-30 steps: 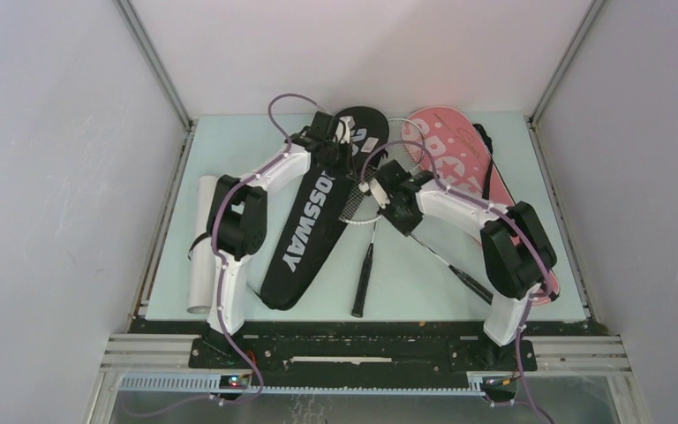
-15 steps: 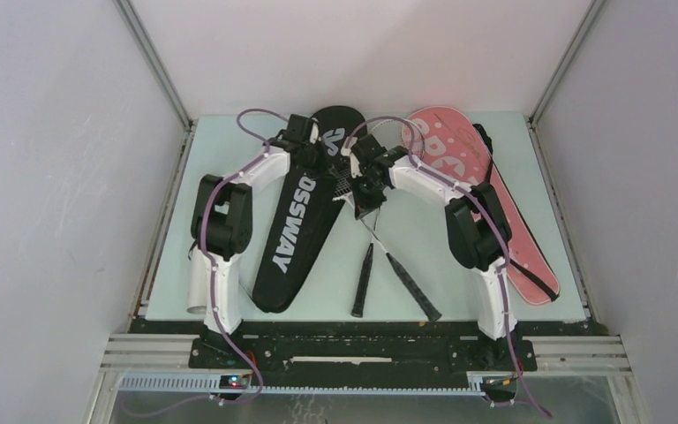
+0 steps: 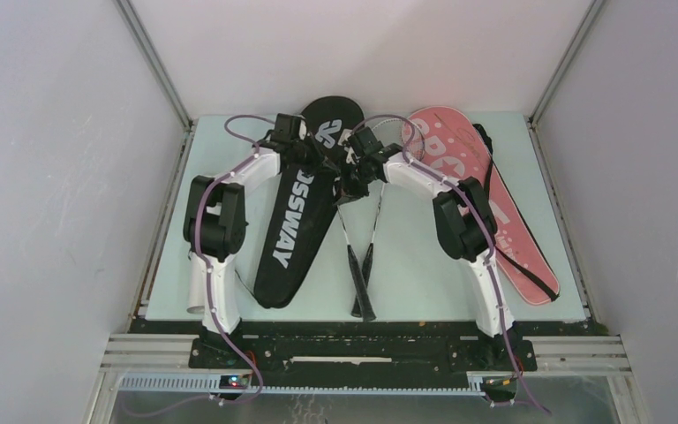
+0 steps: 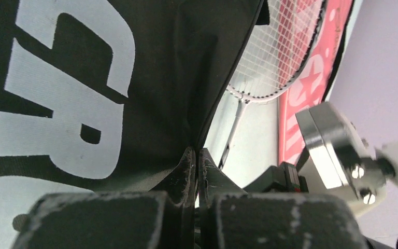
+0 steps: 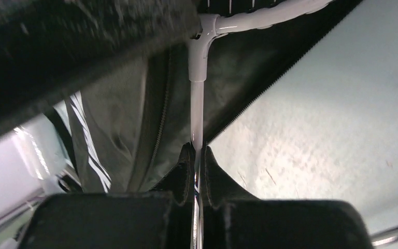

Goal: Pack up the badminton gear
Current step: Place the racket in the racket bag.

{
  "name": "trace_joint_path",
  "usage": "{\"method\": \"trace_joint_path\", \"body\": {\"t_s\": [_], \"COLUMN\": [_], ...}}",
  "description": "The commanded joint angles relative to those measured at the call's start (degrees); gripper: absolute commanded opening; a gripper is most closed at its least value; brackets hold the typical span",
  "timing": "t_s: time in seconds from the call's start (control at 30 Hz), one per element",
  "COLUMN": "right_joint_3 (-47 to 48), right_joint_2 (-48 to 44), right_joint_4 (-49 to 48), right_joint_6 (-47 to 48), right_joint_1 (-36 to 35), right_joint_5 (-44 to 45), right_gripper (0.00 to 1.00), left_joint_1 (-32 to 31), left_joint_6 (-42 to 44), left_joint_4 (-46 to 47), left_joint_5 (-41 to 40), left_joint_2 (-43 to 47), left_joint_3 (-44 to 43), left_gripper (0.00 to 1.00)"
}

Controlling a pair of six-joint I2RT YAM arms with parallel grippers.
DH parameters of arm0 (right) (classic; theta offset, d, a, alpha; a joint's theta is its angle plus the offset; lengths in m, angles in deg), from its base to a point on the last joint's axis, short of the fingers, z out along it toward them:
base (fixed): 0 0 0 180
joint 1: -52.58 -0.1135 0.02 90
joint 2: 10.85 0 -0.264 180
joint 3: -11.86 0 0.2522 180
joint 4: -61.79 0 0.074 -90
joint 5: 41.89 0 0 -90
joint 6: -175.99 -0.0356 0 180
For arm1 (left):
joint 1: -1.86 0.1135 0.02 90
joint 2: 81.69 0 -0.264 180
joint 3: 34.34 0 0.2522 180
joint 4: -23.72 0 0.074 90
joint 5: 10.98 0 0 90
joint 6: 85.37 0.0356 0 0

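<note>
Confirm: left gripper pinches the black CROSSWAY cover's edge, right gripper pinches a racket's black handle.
One error: the right gripper pinches the racket's white shaft, as the right wrist view shows. The left gripper does pinch the black CROSSWAY cover's edge.

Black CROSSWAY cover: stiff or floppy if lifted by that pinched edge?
Probably floppy: the black cover folds and creases where the left pincer pinches its edge, so it'd likely drape rather than lift flat. Looks like thin fabric, so likely light.

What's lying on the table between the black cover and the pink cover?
One racket, its dark handle crossing the held racket's toward the near edge. The top view shows it.
</note>
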Motion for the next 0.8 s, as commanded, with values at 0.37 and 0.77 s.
{"method": "trace_joint_path", "body": {"t_s": [0.37,0.77], "right_joint_3": [18.8,21.0], "right_joint_2": [15.3,18.9], "right_joint_4": [-11.5,-15.4], "right_joint_6": [-13.5,-12.2], "right_joint_1": [4.4,4.8], "right_joint_5": [-11.6,-22.4], "right_gripper": [0.02,0.46], "left_joint_1": [0.8,2.2], "left_joint_6": [-11.0,-15.9], "left_joint_4": [12.8,22.4], "left_joint_5": [10.3,15.6], "left_joint_2": [3.4,2.9], "left_joint_3": [9.6,12.0], "left_gripper": [0.00,0.00]}}
